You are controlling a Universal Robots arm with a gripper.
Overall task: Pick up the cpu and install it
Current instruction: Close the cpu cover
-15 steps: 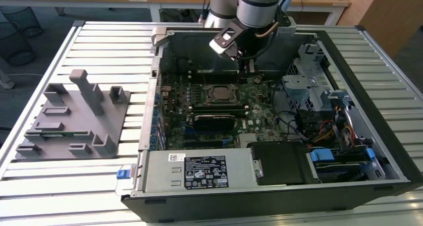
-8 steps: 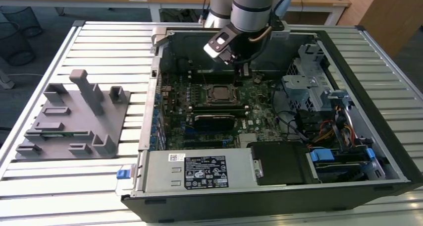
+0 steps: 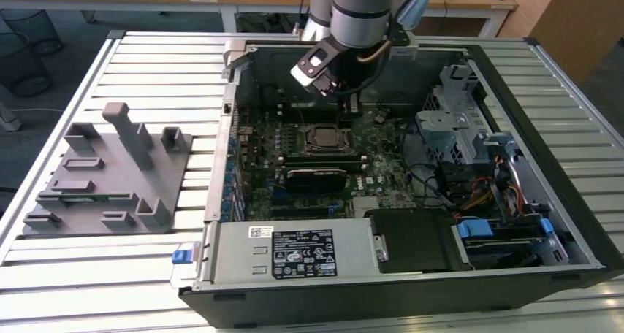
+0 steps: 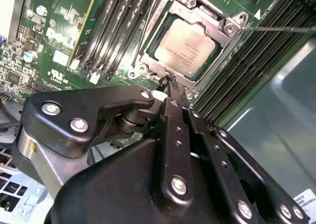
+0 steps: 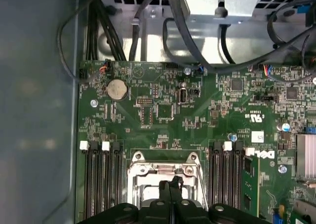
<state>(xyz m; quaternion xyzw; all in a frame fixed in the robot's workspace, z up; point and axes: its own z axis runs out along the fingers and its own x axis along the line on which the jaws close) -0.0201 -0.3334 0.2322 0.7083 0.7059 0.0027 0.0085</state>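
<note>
cpu (image 4: 185, 48): lying flat in the socket (image 4: 195, 4), mid motherboard (image 5: 163, 120), silver lid up | gripper (image 4: 170, 79): fingers pressed together, nothing between them, tips just above the socket's edge beside the chip | handling, my read: light, stiff, slick lid, delicate underside; I'd grip opposite rim edges and keep it level

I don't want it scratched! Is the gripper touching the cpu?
Apart. In the second wrist view the gripper ends, tips shut, over the edge of the socket frame, and the silver top of the cpu shows bare beyond it.
</note>
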